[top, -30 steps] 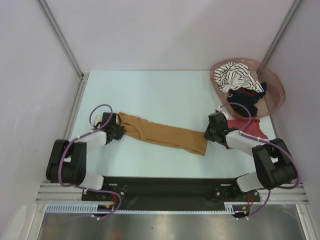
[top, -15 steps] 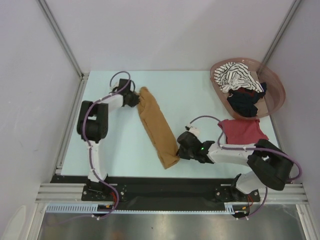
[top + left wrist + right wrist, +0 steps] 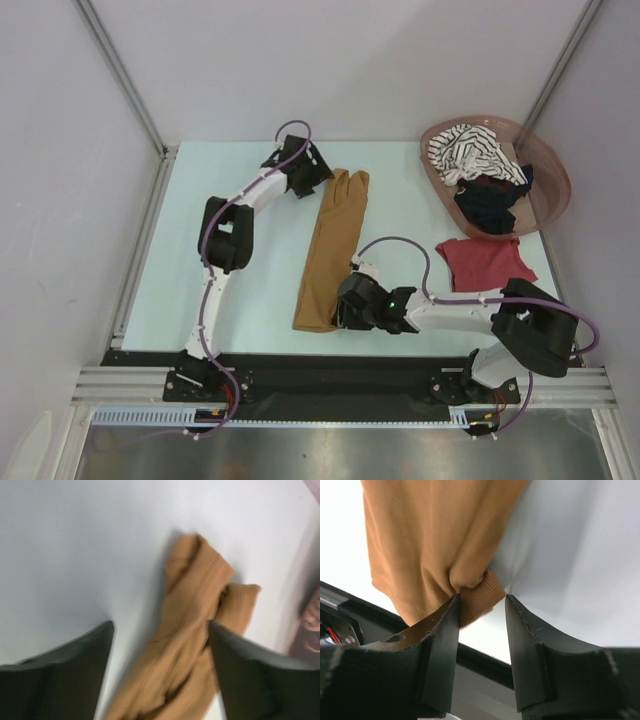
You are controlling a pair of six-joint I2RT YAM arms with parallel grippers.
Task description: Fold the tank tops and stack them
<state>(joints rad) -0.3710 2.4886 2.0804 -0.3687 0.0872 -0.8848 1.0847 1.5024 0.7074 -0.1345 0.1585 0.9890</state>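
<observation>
Worktop carries the mustard-brown tank top, drawn into a long narrow strip from its far part toward the near edge. The left hand is at the strip's far end, fingers spread wide and gripping nothing. The right hand is at the near corner, fingers partly apart, with the hem loose between them. The dark red tank top lies flat to the right. The striped tank top and black tank top sit in the basket.

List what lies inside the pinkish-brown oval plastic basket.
The basket holds a crumpled black-and-white striped cloth top and, nearer the arms, a black cloth top. A bit of dark red cloth shows between them.
</observation>
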